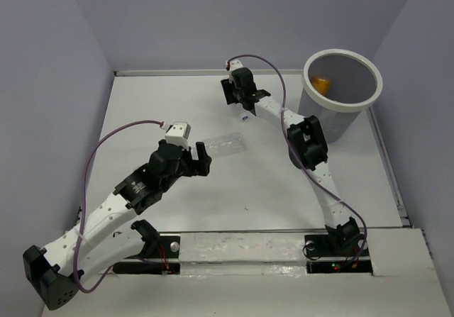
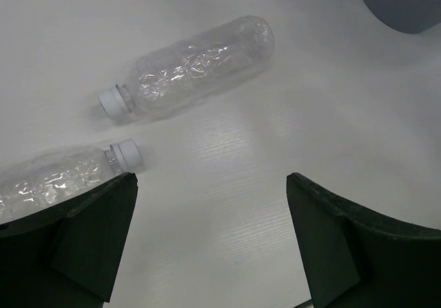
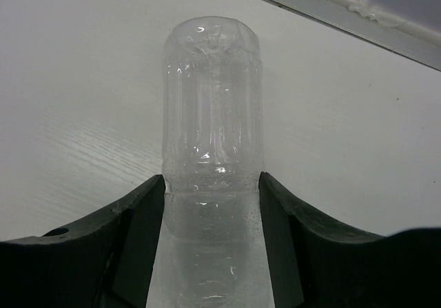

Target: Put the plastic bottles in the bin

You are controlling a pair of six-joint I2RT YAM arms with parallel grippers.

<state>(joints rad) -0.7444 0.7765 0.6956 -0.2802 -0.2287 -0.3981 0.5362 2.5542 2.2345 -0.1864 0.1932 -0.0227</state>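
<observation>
My right gripper point(image 3: 212, 184) is shut on a clear plastic bottle point(image 3: 212, 108), its fingers pressed against both sides of the body. From above, that gripper point(image 1: 242, 110) sits at the far middle of the table, left of the bin point(image 1: 376, 83). An orange bottle point(image 1: 320, 84) lies inside the bin. My left gripper point(image 2: 210, 180) hangs open over bare table. A clear white-capped bottle point(image 2: 196, 63) lies ahead of it, the same bottle point(image 1: 228, 143) seen from above. A second clear bottle point(image 2: 55, 177) lies by its left finger, partly hidden.
The bin's grey wall point(image 2: 406, 1) shows at the top right of the left wrist view. A raised strip point(image 3: 331, 8) runs along the table's far edge beyond the held bottle. Purple walls close in the table on three sides.
</observation>
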